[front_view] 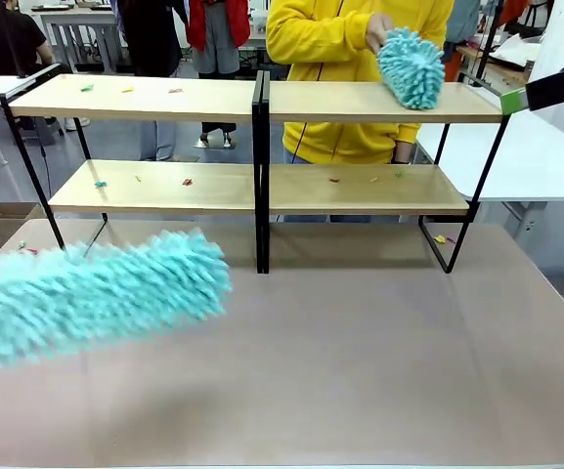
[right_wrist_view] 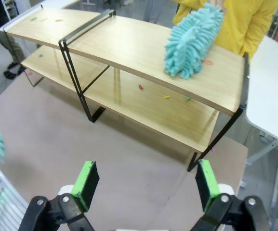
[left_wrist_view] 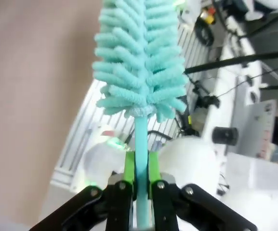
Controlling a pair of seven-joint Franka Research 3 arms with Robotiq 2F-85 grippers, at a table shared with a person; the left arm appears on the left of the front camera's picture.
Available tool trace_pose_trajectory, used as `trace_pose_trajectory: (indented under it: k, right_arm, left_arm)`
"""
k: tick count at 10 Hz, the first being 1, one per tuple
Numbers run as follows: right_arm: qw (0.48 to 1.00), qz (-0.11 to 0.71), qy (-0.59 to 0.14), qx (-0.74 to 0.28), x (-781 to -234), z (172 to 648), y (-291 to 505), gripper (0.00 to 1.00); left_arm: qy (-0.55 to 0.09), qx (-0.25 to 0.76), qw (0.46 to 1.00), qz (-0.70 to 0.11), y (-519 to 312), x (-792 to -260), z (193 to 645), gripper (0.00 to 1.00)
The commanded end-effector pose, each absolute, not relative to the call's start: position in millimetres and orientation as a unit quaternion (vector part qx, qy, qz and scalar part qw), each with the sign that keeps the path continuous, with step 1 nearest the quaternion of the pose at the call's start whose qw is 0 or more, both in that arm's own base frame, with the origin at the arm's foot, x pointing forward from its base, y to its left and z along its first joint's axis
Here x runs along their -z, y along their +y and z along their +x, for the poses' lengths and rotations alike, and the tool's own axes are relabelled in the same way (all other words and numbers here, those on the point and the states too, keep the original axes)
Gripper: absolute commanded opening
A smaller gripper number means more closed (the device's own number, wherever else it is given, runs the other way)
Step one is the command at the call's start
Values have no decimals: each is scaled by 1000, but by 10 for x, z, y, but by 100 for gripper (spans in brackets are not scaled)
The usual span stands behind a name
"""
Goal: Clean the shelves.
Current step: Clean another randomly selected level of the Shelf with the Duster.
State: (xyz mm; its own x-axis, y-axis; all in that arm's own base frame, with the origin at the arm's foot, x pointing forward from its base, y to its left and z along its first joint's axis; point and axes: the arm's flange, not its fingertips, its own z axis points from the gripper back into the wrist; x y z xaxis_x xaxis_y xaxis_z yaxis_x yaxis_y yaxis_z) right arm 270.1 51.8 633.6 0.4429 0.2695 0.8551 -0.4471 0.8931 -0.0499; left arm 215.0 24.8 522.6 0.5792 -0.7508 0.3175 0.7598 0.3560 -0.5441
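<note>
- Front view: the shelves stand at the far side of the table, with scraps on both boards. Your duster hangs blurred over the near left, well apart from them. A person's hand holds a second duster on the top right board. If you stray right of the upright, you risk striking that hand.
- Left wrist view: the left gripper pinches the thin handle just below the head. The long head gives leverage, so hard pressure on a board could twist the handle between the pads.
- Right wrist view: the right gripper is spread wide, holds nothing and faces the shelves. If you advance it, a finger could catch the black frame and shift the shelves.
</note>
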Motion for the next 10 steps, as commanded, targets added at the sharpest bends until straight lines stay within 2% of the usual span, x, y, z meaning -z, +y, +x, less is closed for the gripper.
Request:
trace_pose_trajectory:
  k: [1, 2, 3, 5, 7, 10]
  right_arm:
    - [845, 92, -482, -211, -6334, 2703, 515, 100]
    - [845, 92, -482, -211, -6334, 2703, 515, 100]
    - [845, 92, -482, -211, -6334, 2703, 515, 100]
    - [845, 92, -482, -211, -6334, 2703, 515, 100]
    - [845, 92, -482, -211, -6334, 2703, 515, 100]
    - [845, 92, -482, -211, -6334, 2703, 515, 100]
  left_arm:
    - [-29, 454, 820, -346, 643, -5436, 2234, 12]
    - [-29, 454, 820, -346, 643, -5436, 2234, 12]
    - [-5, 461, 823, -331, 174, -5179, 2114, 12]
    - [-33, 428, 841, -329, -351, -5205, 2058, 12]
    - [-27, 390, 860, -327, -1209, -5149, 2353, 12]
    - [-128, 297, 908, -265, -2274, -5193, 2622, 12]
